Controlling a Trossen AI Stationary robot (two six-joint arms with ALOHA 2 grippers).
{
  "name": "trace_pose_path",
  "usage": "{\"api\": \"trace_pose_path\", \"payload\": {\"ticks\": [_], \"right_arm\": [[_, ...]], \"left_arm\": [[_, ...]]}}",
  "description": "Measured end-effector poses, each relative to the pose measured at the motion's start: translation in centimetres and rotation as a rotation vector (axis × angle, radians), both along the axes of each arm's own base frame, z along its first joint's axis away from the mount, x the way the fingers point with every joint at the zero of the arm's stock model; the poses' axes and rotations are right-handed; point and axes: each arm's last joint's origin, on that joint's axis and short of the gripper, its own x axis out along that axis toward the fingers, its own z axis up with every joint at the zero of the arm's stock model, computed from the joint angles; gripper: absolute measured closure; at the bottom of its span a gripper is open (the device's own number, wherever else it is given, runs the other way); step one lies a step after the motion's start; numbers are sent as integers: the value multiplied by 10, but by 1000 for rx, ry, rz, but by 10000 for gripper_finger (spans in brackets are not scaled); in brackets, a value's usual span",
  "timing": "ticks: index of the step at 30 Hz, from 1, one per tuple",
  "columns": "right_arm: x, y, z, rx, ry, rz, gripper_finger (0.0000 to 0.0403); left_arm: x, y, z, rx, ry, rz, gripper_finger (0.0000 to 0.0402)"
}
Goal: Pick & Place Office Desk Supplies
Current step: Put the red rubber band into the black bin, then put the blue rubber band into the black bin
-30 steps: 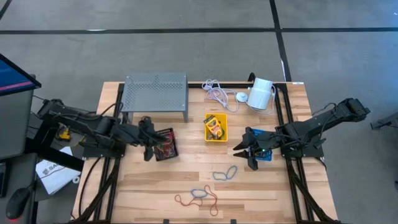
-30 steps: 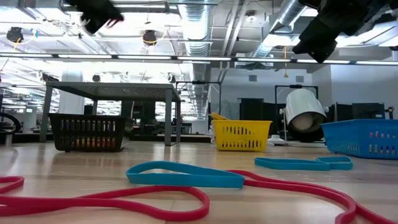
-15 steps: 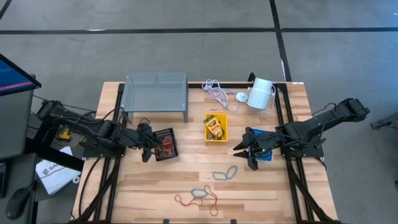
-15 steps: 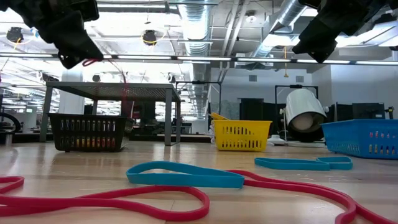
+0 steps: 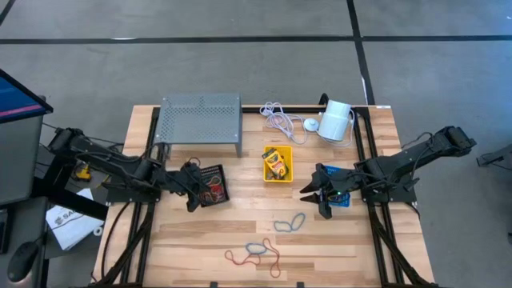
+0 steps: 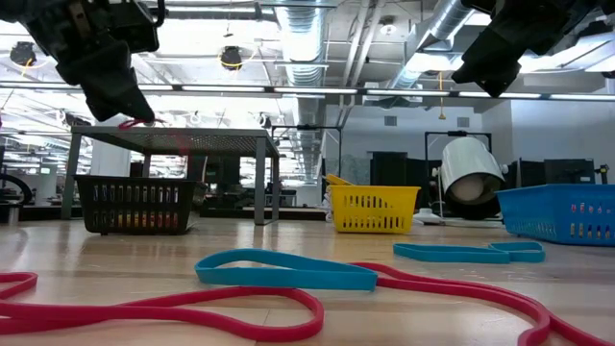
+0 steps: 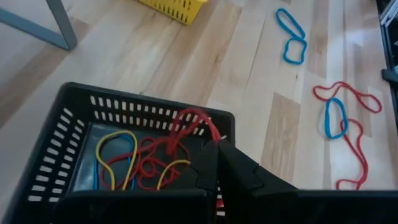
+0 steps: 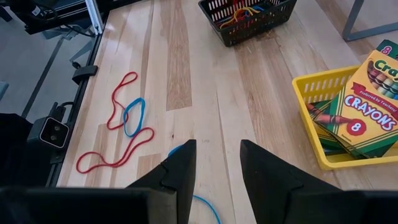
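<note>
Over the last second my left gripper (image 7: 214, 163) has come lower over the black bin (image 5: 213, 186), fingers pinched shut on a red rubber band (image 7: 186, 124) that trails over the rim onto the bands already inside. It's light, limp and stretchy, so it snags and drapes; pinching a single strand works best. My right gripper (image 8: 214, 163) hangs half-open and empty beside the blue bin (image 5: 338, 184), above the blue bands (image 5: 290, 222).

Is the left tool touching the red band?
Touching. In the left wrist view, the left tool is shut on the red band, which trails from its tips down into the black bin.
</note>
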Motion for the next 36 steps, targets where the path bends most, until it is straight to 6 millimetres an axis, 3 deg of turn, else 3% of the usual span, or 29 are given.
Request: {"api": "trace_pose_path", "payload": {"ticks": [24,28,36], "right_arm": [[0,0,0,1,0,-1,282],[0,0,0,1,0,-1,282],[0,0,0,-1,0,1,282]], "left_arm": [[2,0,-3,2,14,13,393],[2,-1,-3,-9,21,-13,359],[7,5,1,-23,-25,21,238]]}}
